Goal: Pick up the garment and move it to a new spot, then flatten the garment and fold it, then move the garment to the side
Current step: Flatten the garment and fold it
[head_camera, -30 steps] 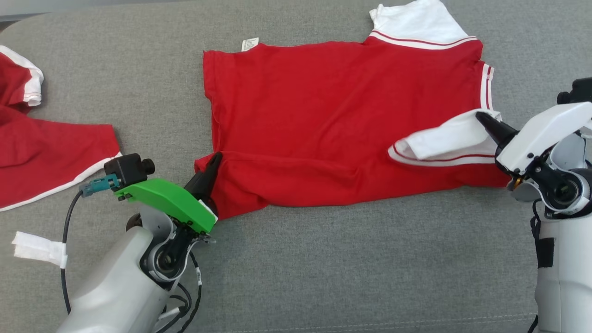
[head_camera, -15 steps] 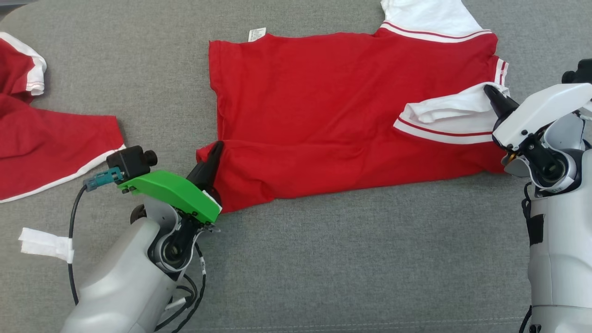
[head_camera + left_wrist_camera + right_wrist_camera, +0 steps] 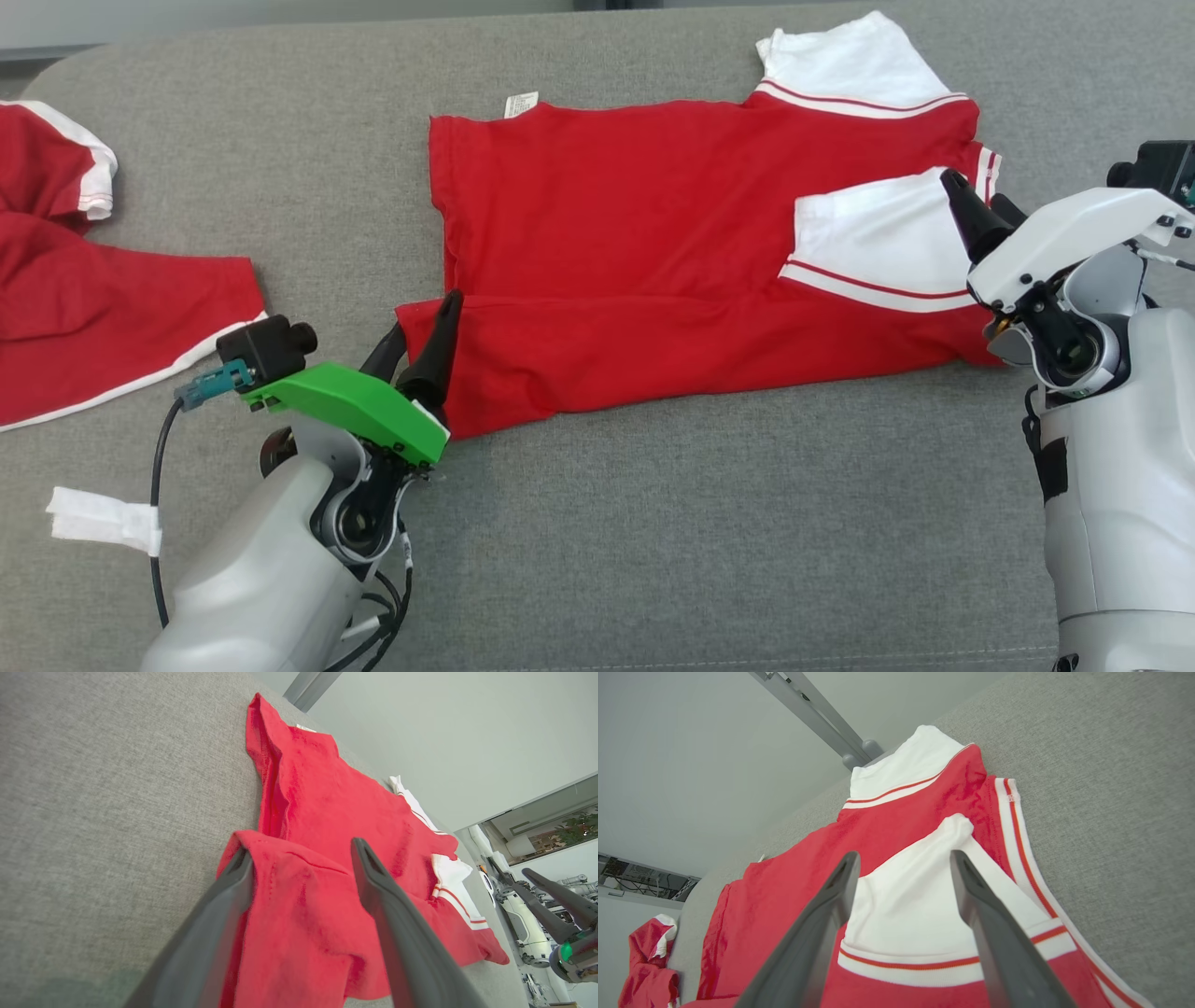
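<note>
Garment (image 3: 653, 271) lies on the grey cushion (image 3: 653, 523), hem corner (image 3: 280, 877) between the wide-spread fingers of the left gripper (image 3: 427, 313), white sleeve (image 3: 915, 896) just ahead of the equally wide right gripper (image 3: 973, 187); both just released it, so this fold seems laid.

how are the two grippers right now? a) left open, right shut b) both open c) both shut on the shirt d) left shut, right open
b: both wrist views show fingers spread apart, left gripper at the folded edge of the shirt, right gripper over its white sleeve
</note>
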You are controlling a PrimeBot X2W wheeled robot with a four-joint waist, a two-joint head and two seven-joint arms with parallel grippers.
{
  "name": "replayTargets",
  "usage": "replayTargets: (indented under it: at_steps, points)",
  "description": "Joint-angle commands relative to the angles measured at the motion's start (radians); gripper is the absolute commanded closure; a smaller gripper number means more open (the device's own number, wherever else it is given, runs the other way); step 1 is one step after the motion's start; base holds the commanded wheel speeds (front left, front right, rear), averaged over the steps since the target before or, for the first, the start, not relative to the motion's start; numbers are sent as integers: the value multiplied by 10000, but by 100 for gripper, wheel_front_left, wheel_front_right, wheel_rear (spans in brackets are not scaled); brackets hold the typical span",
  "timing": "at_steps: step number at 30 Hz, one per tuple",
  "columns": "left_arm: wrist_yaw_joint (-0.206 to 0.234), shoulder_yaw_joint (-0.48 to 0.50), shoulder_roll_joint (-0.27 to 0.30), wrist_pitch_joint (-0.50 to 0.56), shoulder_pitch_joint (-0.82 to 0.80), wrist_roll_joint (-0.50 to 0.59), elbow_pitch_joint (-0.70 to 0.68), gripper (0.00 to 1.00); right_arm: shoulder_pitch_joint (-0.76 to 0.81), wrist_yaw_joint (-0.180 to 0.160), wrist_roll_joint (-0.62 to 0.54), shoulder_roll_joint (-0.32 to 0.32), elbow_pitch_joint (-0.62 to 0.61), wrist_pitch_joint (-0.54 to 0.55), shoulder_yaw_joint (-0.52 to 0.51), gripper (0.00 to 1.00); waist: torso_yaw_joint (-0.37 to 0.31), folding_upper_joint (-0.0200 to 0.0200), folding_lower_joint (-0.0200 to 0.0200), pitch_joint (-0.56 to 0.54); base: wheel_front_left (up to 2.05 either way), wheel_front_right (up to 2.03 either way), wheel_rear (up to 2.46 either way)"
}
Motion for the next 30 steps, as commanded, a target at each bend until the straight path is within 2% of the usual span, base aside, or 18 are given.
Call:
replayTargets:
  at_steps: [1,6,11,16,20,30]
  points:
    - [-46,-1,69,-118,154,88,88,0,156,5,85,-34,47,-108,21,0,29,0,0,-329,0,0,0]
    - [-47,171,309,-604,489,491,345,0,644,5,-204,-132,-94,-279,245,0,-39,0,0,-872,0,0,0]
    - [537,384,550,-769,924,1689,471,0,1544,5,-1352,-424,-570,-530,472,0,-110,0,0,-1252,0,0,0]
    - [1173,176,367,-759,1402,2917,219,0,2017,5,-2162,-493,-631,-651,97,0,-110,0,0,-1194,0,0,0]
    - [1551,-263,178,-732,1492,3451,356,0,1935,5,-2678,-437,-325,-531,-221,0,-92,0,0,-919,0,0,0]
    - [1793,-586,-290,-164,685,3681,993,0,1034,5,-3435,-293,1025,227,-698,0,-20,0,0,-115,0,0,0]
